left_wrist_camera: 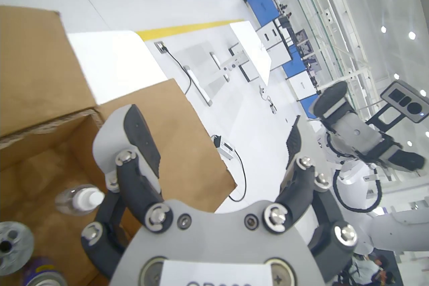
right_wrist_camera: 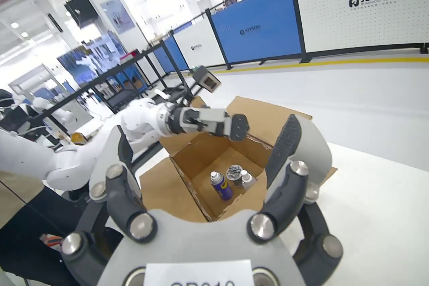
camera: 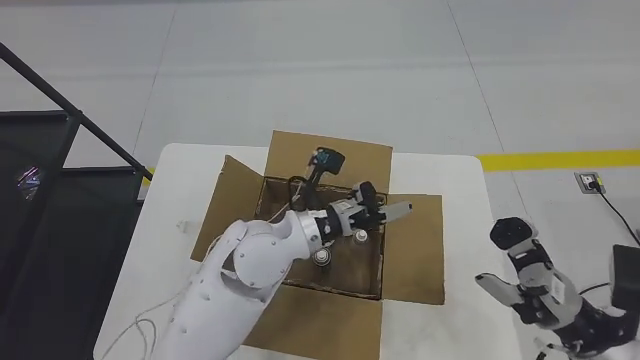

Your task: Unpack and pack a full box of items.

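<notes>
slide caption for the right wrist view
Open right gripper faces the open box holding a spray can, metal part and bottle, with the left gripper open above it.

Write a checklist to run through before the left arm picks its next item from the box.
1. Box flaps open: ok.
2. Left gripper open and empty: ok.
3. Left gripper aimed at an item: not ok. It points past the can, metal cylinder and bottle.
4. Items upright: ok.
5. Room to grip between items: cannot tell.
6. Right gripper clear of box: ok.
</notes>
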`<state>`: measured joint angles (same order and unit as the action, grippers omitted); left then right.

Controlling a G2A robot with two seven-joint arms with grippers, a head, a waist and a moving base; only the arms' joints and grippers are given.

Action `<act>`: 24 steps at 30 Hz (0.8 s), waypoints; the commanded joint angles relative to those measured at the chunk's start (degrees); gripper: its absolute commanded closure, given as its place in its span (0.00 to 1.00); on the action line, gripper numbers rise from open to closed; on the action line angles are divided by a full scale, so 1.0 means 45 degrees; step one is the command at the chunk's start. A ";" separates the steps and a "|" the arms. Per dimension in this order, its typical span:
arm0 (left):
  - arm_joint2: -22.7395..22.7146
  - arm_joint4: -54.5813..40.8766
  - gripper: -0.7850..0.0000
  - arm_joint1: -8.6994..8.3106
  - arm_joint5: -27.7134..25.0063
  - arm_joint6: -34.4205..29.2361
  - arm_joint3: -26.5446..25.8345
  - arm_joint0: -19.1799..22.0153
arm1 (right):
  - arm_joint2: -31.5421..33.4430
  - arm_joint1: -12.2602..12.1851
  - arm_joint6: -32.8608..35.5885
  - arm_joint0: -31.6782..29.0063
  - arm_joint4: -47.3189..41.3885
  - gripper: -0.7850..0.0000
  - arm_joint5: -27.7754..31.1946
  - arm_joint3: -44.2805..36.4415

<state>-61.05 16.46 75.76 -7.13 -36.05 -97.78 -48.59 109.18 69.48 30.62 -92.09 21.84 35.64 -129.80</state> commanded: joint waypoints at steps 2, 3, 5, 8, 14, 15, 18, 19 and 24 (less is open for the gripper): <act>-0.2082 0.0209 0.00 -0.0394 0.0037 -0.0385 -0.2000 -0.1652 | -0.0608 -0.0119 0.1086 0.1142 0.0612 0.00 -0.1081 -0.0061; -0.2756 0.0310 0.00 -0.0508 0.0016 -0.0466 -0.2526 -0.2154 | -0.0926 -0.0164 0.1526 0.1567 0.0853 0.00 -0.1327 -0.0039; -0.4002 0.0366 0.00 -0.0686 -0.0062 -0.0449 -0.3412 -0.3140 | -0.1689 -0.0252 0.2502 0.2481 0.1440 0.00 -0.1768 0.0104; -0.5767 0.0002 0.00 -0.0877 -0.0440 -0.0319 -0.4360 -0.4513 | -0.3353 -0.0349 0.4101 0.3998 0.2201 0.00 -0.2187 0.0636; -0.8693 -0.1218 0.00 -0.1081 -0.1567 0.0217 -0.4826 -0.6943 | -0.7270 -0.0318 0.7265 0.7630 0.3759 0.00 -0.2885 0.2692; -0.9013 -0.1557 0.00 -0.1093 -0.1772 0.0322 -0.4760 -0.7260 | -0.7923 -0.0278 0.7711 0.8212 0.4135 0.00 -0.3015 0.3129; -0.9744 -0.2418 0.00 -0.1122 -0.2378 0.0529 -0.4531 -0.8010 | -0.9706 -0.0070 0.8384 0.9645 0.4706 0.00 -0.3765 0.4226; -0.9888 -0.2666 0.00 -0.1133 -0.2662 0.0515 -0.4484 -0.8202 | -0.9706 -0.0070 0.8384 0.9645 0.4706 0.00 -0.3765 0.4226; -0.9976 -0.2768 0.00 -0.1143 -0.2863 0.0480 -0.4445 -0.8320 | -0.9706 -0.0070 0.8384 0.9645 0.4706 0.00 -0.3765 0.4226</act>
<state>-105.96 3.96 70.62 -20.08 -33.90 -117.78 -86.06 65.52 69.16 68.34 -48.70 42.99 18.70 -110.79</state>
